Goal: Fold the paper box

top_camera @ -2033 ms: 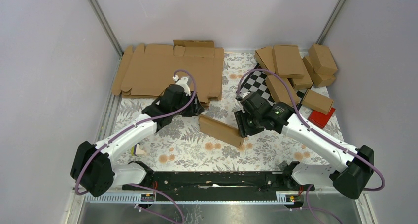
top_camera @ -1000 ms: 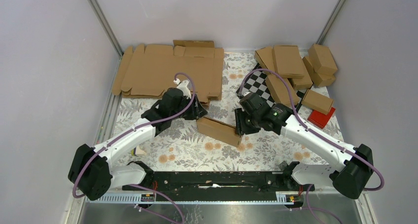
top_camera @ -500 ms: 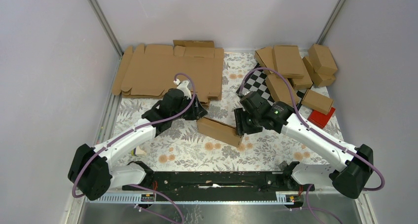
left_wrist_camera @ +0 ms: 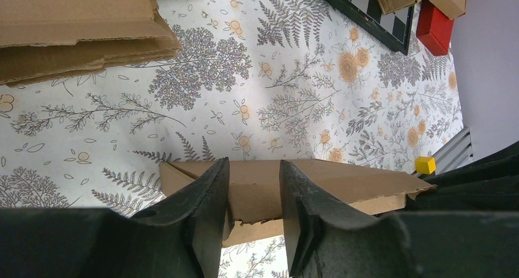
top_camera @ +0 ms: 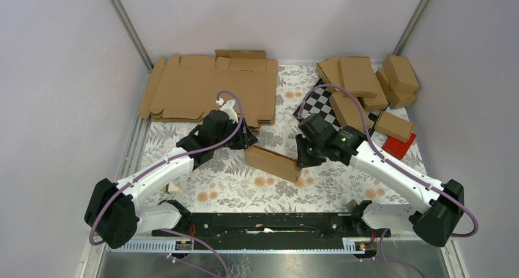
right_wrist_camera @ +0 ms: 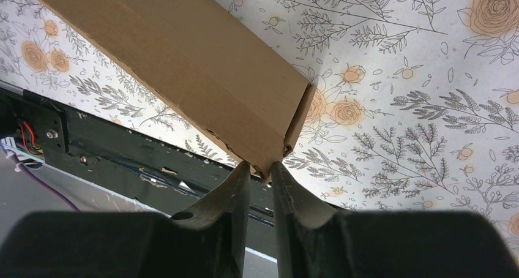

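Note:
The paper box is a slim brown carton lying slantwise on the floral mat between the two arms. My left gripper is at its far left end. In the left wrist view the fingers straddle that end of the box, and a torn-edged flap fills the gap of the gripper. My right gripper is at the box's near right end. In the right wrist view its narrow gap pinches the bottom corner of the box.
A stack of flat cardboard blanks lies at the back left. Several folded boxes are piled at the back right over a chequered board, with a red block beside them. A black rail runs along the near edge.
The right gripper's jaws have narrowed onto the box's right corner. Since two seconds ago the left gripper has shifted slightly down and right; the left arm now holds still.

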Available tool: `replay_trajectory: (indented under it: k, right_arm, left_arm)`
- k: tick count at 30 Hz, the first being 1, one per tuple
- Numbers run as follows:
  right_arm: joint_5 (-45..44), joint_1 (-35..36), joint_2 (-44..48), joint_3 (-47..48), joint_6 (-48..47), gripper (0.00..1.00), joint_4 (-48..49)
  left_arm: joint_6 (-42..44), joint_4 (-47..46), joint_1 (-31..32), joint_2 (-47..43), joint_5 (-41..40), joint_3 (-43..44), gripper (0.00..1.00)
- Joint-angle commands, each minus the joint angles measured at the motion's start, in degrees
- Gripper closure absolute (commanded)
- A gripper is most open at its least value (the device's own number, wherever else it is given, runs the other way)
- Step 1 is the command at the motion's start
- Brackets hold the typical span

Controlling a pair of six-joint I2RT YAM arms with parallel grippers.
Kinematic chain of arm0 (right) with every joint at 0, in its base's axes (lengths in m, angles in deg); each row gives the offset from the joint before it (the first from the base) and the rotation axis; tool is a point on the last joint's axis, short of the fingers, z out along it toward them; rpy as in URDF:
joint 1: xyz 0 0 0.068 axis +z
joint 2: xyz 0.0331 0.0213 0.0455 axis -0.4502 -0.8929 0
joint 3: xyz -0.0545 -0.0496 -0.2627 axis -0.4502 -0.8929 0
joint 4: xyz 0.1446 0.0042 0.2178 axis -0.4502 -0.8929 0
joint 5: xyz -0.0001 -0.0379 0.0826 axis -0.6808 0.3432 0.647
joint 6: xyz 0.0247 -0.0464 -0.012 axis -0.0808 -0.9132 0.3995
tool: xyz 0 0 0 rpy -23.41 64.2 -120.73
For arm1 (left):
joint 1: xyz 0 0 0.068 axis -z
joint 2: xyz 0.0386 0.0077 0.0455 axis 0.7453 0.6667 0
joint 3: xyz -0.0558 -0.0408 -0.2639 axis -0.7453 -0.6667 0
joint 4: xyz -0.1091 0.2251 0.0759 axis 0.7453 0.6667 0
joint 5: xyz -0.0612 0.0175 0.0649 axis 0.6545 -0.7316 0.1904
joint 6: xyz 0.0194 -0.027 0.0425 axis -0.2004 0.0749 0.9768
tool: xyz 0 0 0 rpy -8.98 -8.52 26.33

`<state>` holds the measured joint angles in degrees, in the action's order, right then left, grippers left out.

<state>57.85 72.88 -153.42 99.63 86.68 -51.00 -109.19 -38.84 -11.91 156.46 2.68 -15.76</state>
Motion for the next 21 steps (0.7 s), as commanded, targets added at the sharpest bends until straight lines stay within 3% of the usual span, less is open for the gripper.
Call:
replay_trajectory:
  k: [1, 21]
  right_arm:
    - [1.1, 0.5, 1.3, 0.5, 3.7, 0.75, 2.3]
    - [-2.0, 0.5, 2.4, -0.8, 9.9, 0.96, 3.1]
  left_arm:
    - [-0.4, -1.1, 0.6, -0.9, -0.9, -0.5, 0.64]
    - [-0.6, -1.2, 1.3, -0.9, -2.1, -0.8, 0.64]
